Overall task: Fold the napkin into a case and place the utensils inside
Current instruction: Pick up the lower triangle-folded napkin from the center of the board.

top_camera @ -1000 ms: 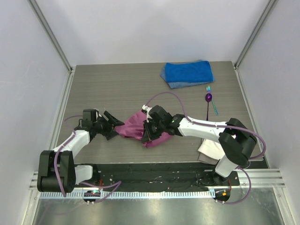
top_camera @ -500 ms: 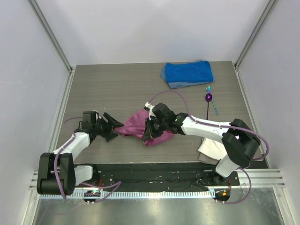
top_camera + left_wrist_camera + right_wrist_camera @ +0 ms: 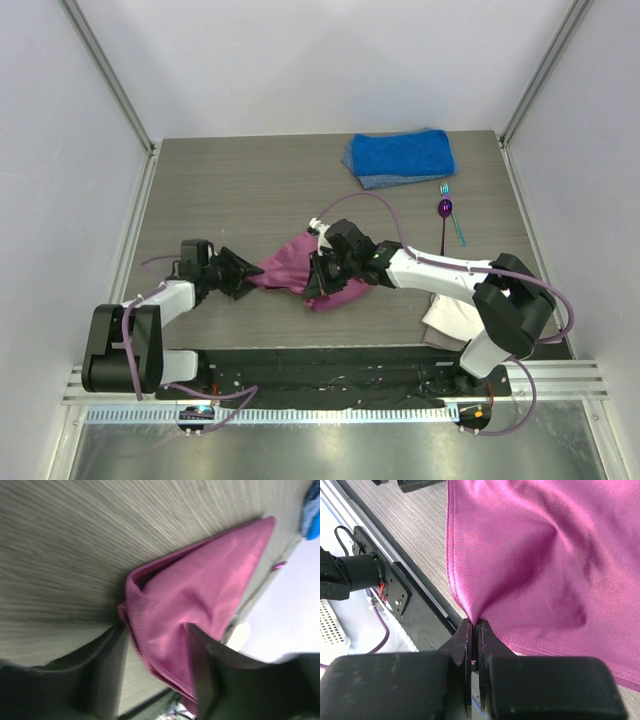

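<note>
Top external, near edge first. Both arm bases sit on the base rail (image 3: pixel 330 375). A white cloth (image 3: pixel 448 318) lies by the near-right corner, partly under the right arm.

Just inward, a little near of table centre, is the napkin (image 3: pixel 292 266). It is bunched and wrinkled, a loose lump and no case yet. I judge the folding step is in hand and the utensils have not been touched.

Right gripper (image 3: pixel 474 629): clenched on a pinch of napkin hem, with the cloth fanning away from the tips. The right wrist camera shows the rail close behind that hem.

Left gripper (image 3: pixel 156 630): jaws spread, not gripping. A folded corner of napkin (image 3: pixel 200 595) sits in the gap between the fingers, lying on the table (image 3: pixel 230 190).

My read of the next move: close the left on that corner, then draw the two grips apart to take out the slack before laying a fold. Pull toward the far side, not the near one. There is little room at the near edge and cloth could drag over the rail.

Farther out, toward the right edge, the spoon (image 3: pixel 445 209) and the teal fork (image 3: pixel 455 225) lie side by side, well apart from the napkin.

At the far edge, right of centre, is a folded blue towel (image 3: pixel 400 155).

Open room: the far-left quarter and the strip along the left edge show bare board, the best space for spreading. The right side is tighter, with utensils and white cloth there.
</note>
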### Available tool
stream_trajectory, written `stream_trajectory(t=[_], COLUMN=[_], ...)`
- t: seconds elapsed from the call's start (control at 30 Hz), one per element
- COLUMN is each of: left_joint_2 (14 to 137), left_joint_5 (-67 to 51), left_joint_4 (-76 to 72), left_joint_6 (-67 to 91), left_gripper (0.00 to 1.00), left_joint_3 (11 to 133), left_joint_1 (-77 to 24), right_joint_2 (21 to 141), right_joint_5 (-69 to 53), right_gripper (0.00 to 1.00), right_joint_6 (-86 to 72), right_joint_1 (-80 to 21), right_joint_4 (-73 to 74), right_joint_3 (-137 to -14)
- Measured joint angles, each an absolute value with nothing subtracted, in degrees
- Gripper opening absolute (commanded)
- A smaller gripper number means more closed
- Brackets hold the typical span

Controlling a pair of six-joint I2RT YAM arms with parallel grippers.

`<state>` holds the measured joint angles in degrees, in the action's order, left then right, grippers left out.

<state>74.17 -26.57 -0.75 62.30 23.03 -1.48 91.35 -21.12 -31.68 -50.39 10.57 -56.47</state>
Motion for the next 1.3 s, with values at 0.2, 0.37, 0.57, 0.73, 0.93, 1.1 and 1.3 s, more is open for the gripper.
stream_trajectory(t=[0.2, 0.37, 0.57, 0.73, 0.93, 1.1, 1.3], left_joint_2=[75.0, 68.6, 60.2, 57.1, 54.3, 55.9, 61.5], left_joint_5=[-23.6, -18.7, -14.7, -10.4, -7.3, -7.2, -4.3], left_joint_4=[1.7, 11.8, 22.8, 34.1, 39.4, 38.5, 36.6], left_joint_6=[61.3, 57.8, 52.5, 48.7, 49.0, 49.7, 52.3], left_gripper=[0.09, 0.0, 0.0, 0.0, 0.0, 0.0, 0.0], left_joint_3=[23.4, 27.5, 33.1, 34.3, 35.7, 36.7, 38.5], left_joint_1=[-1.5, -1.5, -1.7, -1.9, -1.8, -2.0, -8.6], right_joint_2=[91.4, 91.5, 95.3, 98.7, 99.7, 99.7, 99.7], right_joint_5=[-21.4, -22.8, -24.6, -30.2, -34.6, -36.4, -37.9], right_gripper=[0.01, 0.01, 0.01, 0.01, 0.01, 0.01, 0.01], right_joint_6=[-31.4, -28.9, -27.2, -31.4, -35.9, -36.8, -37.2], right_joint_1=[-50.4, -51.1, -58.4, -63.0, -62.2, -59.1, -55.4], right_joint_4=[10.2, 10.4, 5.4, -5.8, -13.7, -16.9, -17.6], right_joint_3=[-55.6, -55.1, -54.6, -52.1, -49.0, -46.9, -43.3])
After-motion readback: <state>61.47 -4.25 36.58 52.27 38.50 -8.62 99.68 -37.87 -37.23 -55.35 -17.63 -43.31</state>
